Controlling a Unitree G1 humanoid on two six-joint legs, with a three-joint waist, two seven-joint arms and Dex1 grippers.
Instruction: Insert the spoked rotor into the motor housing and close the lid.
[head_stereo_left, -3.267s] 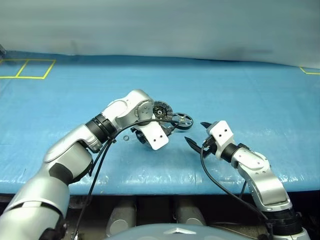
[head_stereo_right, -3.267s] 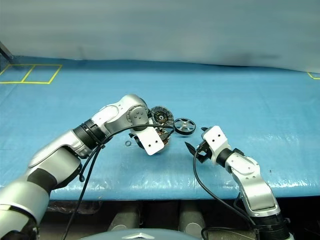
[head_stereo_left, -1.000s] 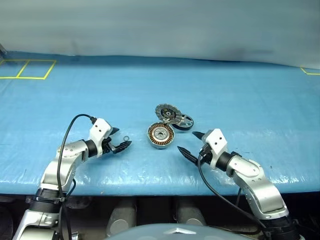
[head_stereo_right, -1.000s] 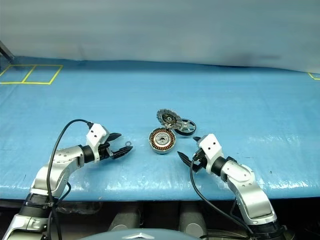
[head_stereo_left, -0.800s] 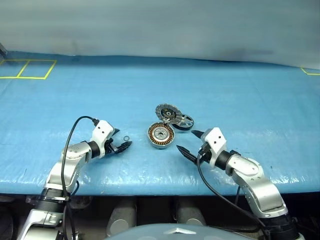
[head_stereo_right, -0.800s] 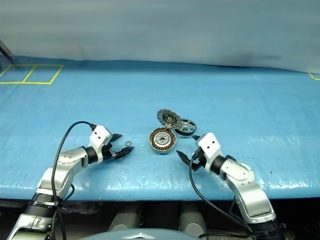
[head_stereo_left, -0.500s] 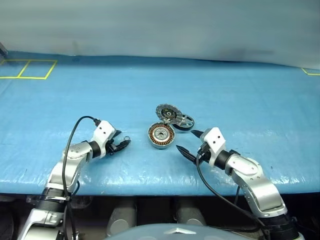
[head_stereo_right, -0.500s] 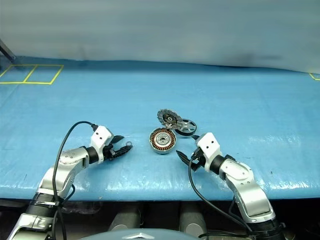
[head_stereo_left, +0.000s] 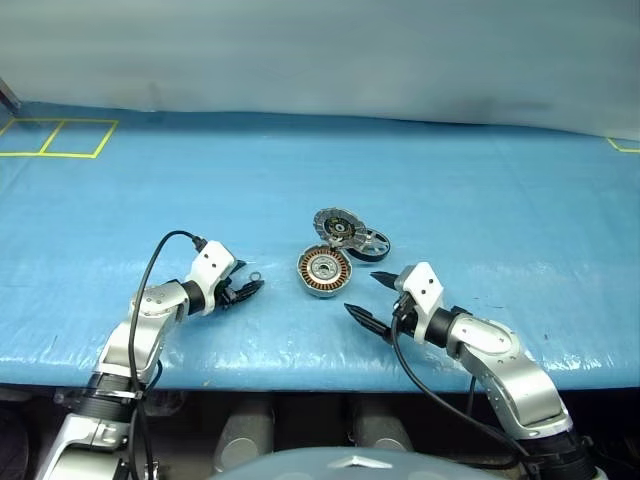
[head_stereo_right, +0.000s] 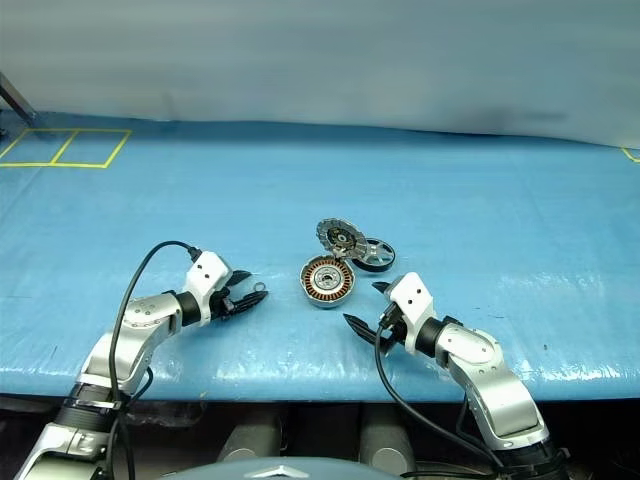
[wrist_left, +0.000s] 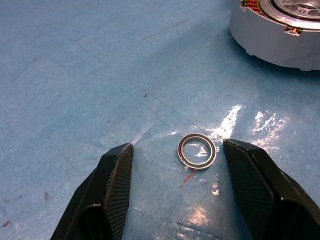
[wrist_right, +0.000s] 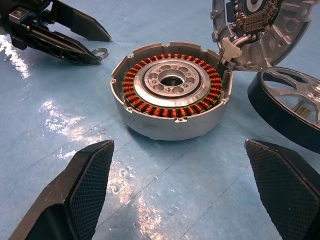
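Nearest the robot, the right end effector (head_stereo_right: 364, 306) hangs low over the blue worktop (head_stereo_left: 520, 210) with its two black fingers spread wide and nothing between them. The motor housing (head_stereo_right: 325, 282) lies just ahead of it and a little toward the robot's left, open face up, copper windings showing, and sits squarely between the finger lines in the right wrist view. The left end effector (head_stereo_left: 245, 286) is off on the other side, well apart from the housing; its fingers are half spread, straddling a small metal ring (wrist_left: 196, 151) without touching it, so it grips nothing.

Beyond the housing, the lid (head_stereo_right: 337, 237) stands tilted against the housing's far rim, ribbed face toward the robot. The spoked rotor (head_stereo_right: 372, 253) lies flat just to the right of the lid, apparently touching it, with no long axis to speak of. It sits ahead of the right end effector, past the housing's right edge, so the right arm is plainly the nearer one for picking it up.
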